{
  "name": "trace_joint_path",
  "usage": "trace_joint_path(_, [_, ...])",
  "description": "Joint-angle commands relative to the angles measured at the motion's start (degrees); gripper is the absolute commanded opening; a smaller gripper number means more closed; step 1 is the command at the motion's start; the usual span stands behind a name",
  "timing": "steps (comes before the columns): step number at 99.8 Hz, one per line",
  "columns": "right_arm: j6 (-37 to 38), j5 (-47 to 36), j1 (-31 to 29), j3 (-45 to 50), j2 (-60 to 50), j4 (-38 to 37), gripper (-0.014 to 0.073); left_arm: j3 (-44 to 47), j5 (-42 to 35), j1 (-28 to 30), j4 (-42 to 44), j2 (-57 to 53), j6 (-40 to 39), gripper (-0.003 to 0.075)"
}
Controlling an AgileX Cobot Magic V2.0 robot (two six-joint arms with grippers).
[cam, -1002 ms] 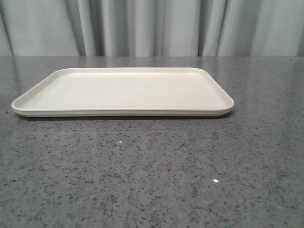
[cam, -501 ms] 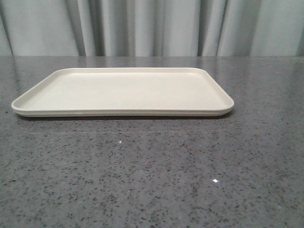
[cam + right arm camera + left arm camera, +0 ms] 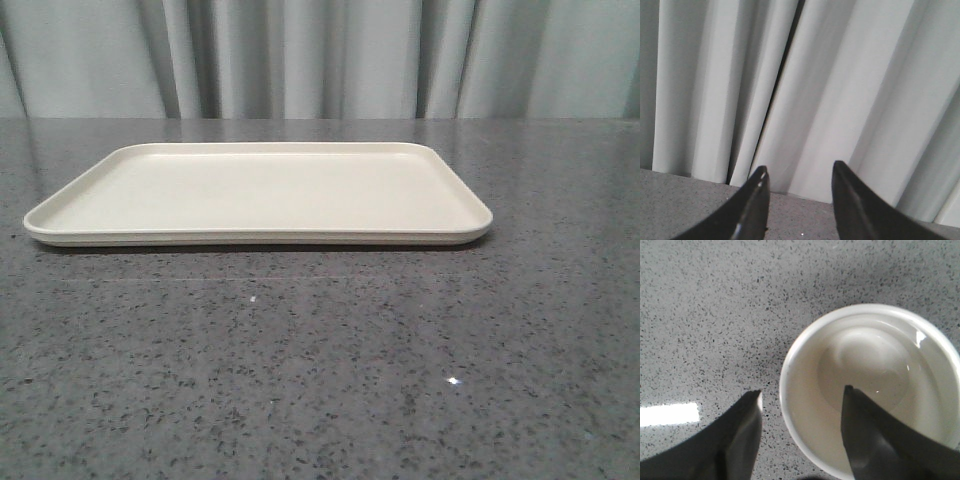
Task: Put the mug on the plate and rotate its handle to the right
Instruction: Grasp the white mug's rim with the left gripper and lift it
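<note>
The cream plate [image 3: 258, 193] lies flat on the grey speckled table in the front view, with nothing on it. The mug [image 3: 870, 385] shows only in the left wrist view, seen from above as a white round rim and empty inside. Its handle is hidden. My left gripper [image 3: 802, 392] is open and straddles the mug's wall: one finger [image 3: 860, 425] is over the inside, the other finger [image 3: 747, 430] is outside over the table. My right gripper [image 3: 799, 172] is open with nothing between its fingers, pointed at the curtain. Neither gripper shows in the front view.
A pale pleated curtain [image 3: 320, 58] hangs behind the table's far edge. Grey speckled tabletop [image 3: 320, 370] stretches in front of the plate. A bright reflection [image 3: 667, 414] lies on the table near the left gripper.
</note>
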Motion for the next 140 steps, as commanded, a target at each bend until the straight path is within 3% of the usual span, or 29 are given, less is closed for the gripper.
trace_joint_path(1, [-0.3, -3.6, -0.2, -1.7, 0.2, -1.0, 0.0321, -1.0, 0.5, -0.3, 1.8, -0.4, -0.5, 0.0368])
trace_joint_path(69, [-0.3, -2.4, -0.2, -1.7, 0.2, -1.0, 0.0321, -0.9, -1.3, -0.3, 1.6, 5.0, -0.5, 0.0360])
trace_joint_path(78, [-0.3, -2.3, -0.2, -1.7, 0.2, -1.0, 0.0321, -0.9, -1.4, -0.3, 1.6, 5.0, -0.5, 0.0273])
trace_joint_path(93, [-0.3, -2.0, -0.2, -1.7, 0.2, -1.0, 0.0321, -0.9, -1.4, -0.3, 2.4, 5.0, -0.5, -0.0023])
trace_joint_path(140, [-0.3, -2.2, -0.2, -1.7, 0.2, -1.0, 0.0321, -4.4, -3.0, -0.3, 1.4, 5.0, 1.5, -0.0019])
